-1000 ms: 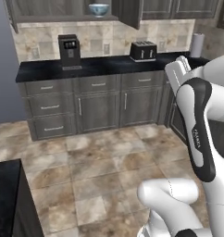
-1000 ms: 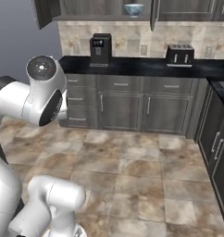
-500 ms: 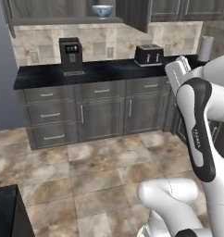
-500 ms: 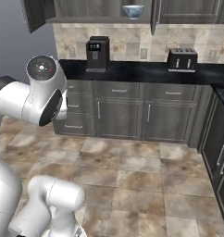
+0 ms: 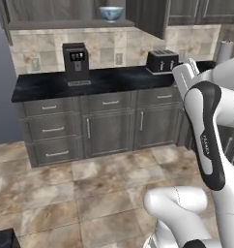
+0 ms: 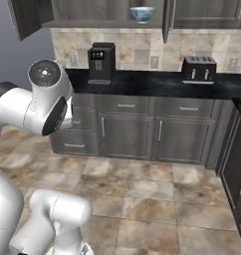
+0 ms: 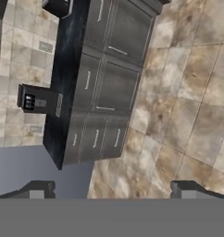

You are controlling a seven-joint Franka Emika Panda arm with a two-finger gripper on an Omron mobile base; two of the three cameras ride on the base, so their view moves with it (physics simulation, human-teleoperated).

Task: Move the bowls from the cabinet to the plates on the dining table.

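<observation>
A white bowl with a blue pattern (image 5: 111,13) stands on the bottom shelf of the open dark wood-grain cabinet (image 5: 147,17), above the counter. From the other side, the same bowl (image 6: 141,13) sits between the swung-open cabinet doors (image 6: 27,19). My gripper (image 7: 112,190) is open, its two fingertips wide apart with nothing between them. It hangs far back from the cabinet and looks across the floor at the drawer units. My arm (image 5: 206,126) is folded up on the right. The plates and the dining table are out of view.
On the black worktop (image 5: 114,77) stand a coffee machine (image 5: 75,62), a toaster (image 5: 162,60) and a paper-towel roll (image 5: 226,50). Grey drawer units (image 6: 132,132) run below it. Tiled floor (image 5: 90,193) lies open between me and them. More cabinets flank the right (image 6: 239,164).
The whole scene has shifted: the base has driven closer to the counter, which now looks larger and lower. The arm's pose and the open gripper are unchanged.
</observation>
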